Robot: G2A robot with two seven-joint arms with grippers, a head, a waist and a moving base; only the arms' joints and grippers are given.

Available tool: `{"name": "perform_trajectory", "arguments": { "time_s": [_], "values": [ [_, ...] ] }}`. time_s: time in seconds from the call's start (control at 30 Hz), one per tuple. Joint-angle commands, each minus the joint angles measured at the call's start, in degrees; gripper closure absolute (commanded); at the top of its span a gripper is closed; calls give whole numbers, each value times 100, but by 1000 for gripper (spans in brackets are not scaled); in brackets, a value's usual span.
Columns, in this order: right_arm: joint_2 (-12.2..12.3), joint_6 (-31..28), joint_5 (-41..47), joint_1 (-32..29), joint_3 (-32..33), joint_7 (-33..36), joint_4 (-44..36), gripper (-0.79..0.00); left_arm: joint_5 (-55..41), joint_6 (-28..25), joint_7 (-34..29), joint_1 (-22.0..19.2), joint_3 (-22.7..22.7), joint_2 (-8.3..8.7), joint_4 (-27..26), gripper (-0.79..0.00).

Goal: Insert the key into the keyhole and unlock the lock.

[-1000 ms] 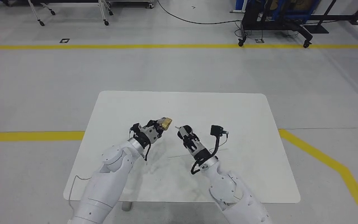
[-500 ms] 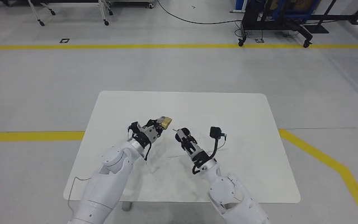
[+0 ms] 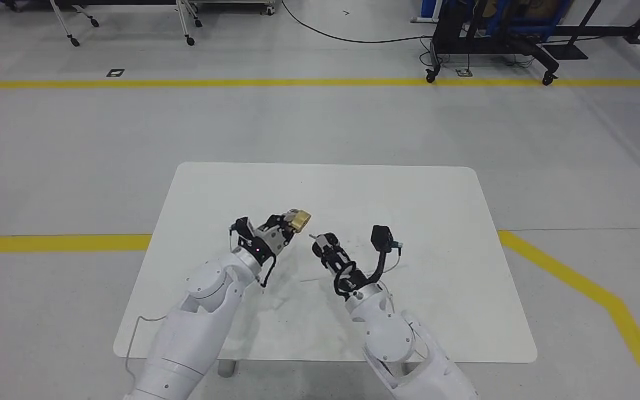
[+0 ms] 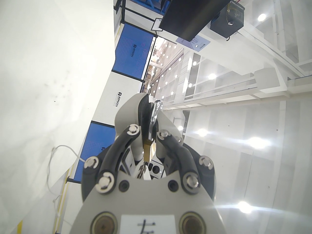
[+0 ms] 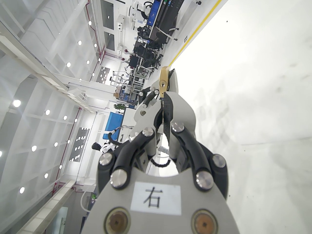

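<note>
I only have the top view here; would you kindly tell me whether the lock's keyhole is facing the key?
Observer: Yes; the right wrist view shows the keyhole on the brass lock facing the right hand.
Operator: Is the key in yet?
Observer: No; the key sits edge-on in that shut hand, and the keyhole is unfilled.
Operator: And the lock?
Observer: The left wrist view shows the left hand shut on it.

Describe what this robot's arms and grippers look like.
White arms end in black wrists. The left gripper and right gripper match: grey base, black link bars with silver bolts, white fingers with black pads, a white label. A black cable loops beside the right wrist.
</note>
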Motion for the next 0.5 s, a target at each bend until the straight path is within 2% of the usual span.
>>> {"name": "perform_trajectory", "arguments": {
  "time_s": [0.0, 0.47],
  "values": [
    [-14, 37, 7, 64, -8, -40, 56, 0, 20, -14, 5, 1, 8, -3, 1, 0],
    [-106, 300, 4, 225, -145, -331, 227, 0, 161, 21, -95, -7, 93, -20, 44, 0]
  ]
}}
